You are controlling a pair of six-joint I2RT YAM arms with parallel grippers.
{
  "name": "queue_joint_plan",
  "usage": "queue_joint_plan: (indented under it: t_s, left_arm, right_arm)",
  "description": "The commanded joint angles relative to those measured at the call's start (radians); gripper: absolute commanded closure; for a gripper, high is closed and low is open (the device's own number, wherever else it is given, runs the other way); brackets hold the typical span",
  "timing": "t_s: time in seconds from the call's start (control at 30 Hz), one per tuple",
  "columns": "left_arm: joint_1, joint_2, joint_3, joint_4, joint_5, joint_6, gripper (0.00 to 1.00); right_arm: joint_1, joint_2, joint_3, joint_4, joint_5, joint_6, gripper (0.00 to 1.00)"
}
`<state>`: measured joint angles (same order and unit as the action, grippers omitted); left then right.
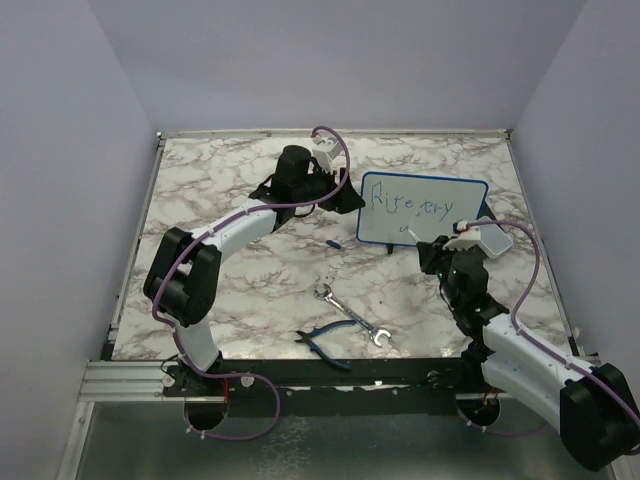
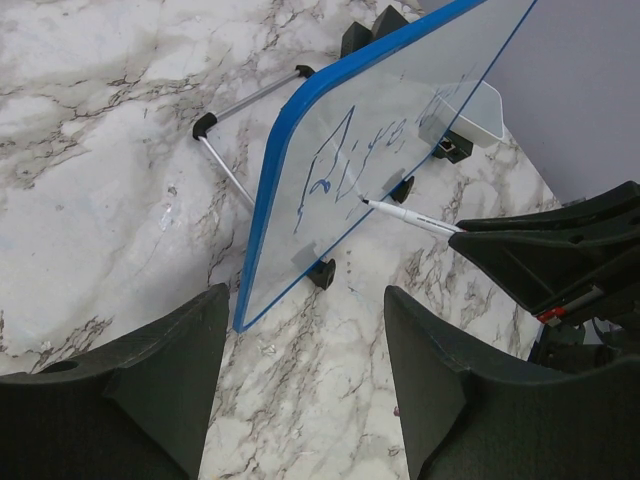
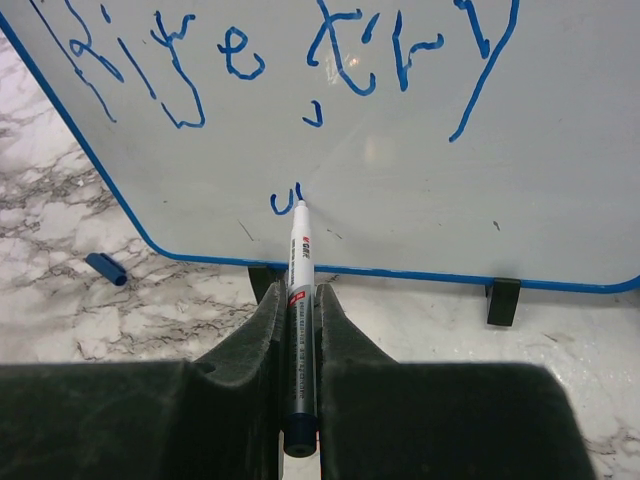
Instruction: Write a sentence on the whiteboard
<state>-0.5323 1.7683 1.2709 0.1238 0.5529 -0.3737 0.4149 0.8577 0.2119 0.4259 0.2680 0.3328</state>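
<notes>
The whiteboard [image 1: 422, 207] with a blue frame stands tilted on black feet at the back right. It also shows in the left wrist view [image 2: 370, 160] and in the right wrist view [image 3: 400, 160]. The sentence [image 3: 300, 55] reads roughly "Rite, try", with a small "u" [image 3: 283, 203] below. My right gripper [image 3: 300, 300] is shut on a white marker [image 3: 301, 300]. The marker tip touches the board beside the "u". My left gripper [image 2: 300, 390] is open and empty, just left of the board's edge.
A blue marker cap [image 1: 333, 243] lies left of the board, also in the right wrist view [image 3: 106, 269]. A wrench [image 1: 350, 316] and blue-handled pliers [image 1: 325, 340] lie near the front middle. A metal stand leg [image 2: 235, 130] sticks out behind the board.
</notes>
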Motion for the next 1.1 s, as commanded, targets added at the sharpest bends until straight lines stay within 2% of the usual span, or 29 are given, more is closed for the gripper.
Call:
queue_joint_plan:
  t_s: [0.0, 0.83, 1.07]
  left_arm:
    - [-0.005, -0.004, 0.004, -0.006, 0.023, 0.001, 0.36]
    - [-0.006, -0.011, 0.005, -0.006, 0.024, 0.001, 0.36]
    - [-0.006, -0.01, 0.005, -0.006, 0.023, 0.001, 0.36]
  right_arm:
    - [-0.005, 0.02, 0.016, -0.004, 0.026, 0.001, 0.99]
    - [-0.005, 0.014, 0.031, -0.075, 0.131, 0.047, 0.99]
    - [-0.004, -0.07, -0.015, -0.029, 0.052, 0.017, 0.99]
